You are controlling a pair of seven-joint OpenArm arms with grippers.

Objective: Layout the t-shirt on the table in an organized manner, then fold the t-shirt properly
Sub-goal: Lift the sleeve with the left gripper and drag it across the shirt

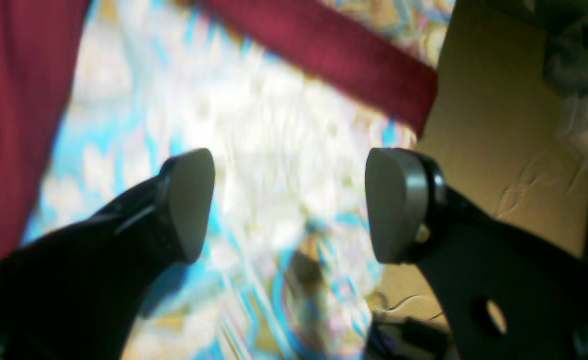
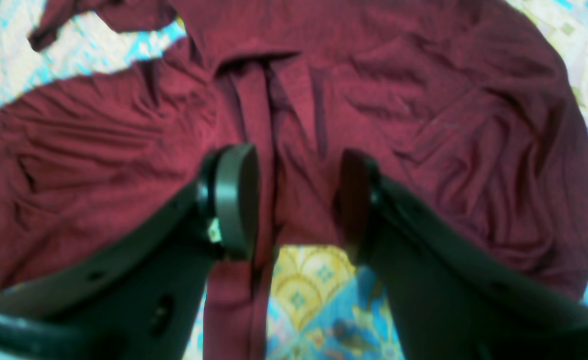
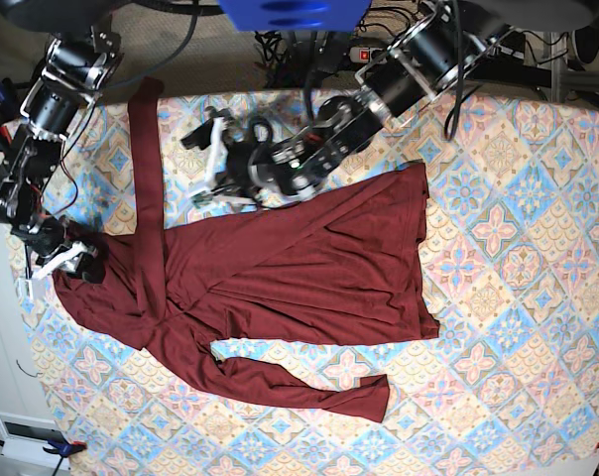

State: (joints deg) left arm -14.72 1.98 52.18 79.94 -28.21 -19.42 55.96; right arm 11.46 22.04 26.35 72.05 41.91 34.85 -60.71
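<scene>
The dark maroon t-shirt (image 3: 299, 268) lies spread across the table (image 3: 518, 198), wrinkled. One long sleeve (image 3: 146, 169) runs toward the back and the other trails to the front. My right gripper (image 3: 71, 260) sits at the shirt's left end. In the right wrist view its jaws (image 2: 299, 200) stand apart just above the creased t-shirt (image 2: 424, 100), gripping nothing. My left gripper (image 3: 208, 164) hovers beside the back sleeve. In the left wrist view it is open (image 1: 289, 200) over the bare table (image 1: 253, 130), with the sleeve (image 1: 334, 45) beyond it.
Cables and a power strip (image 3: 359, 50) lie behind the table's far edge. In the left wrist view a brown surface (image 1: 499, 125) lies past the table edge. A black device with a cable sits off the front left corner.
</scene>
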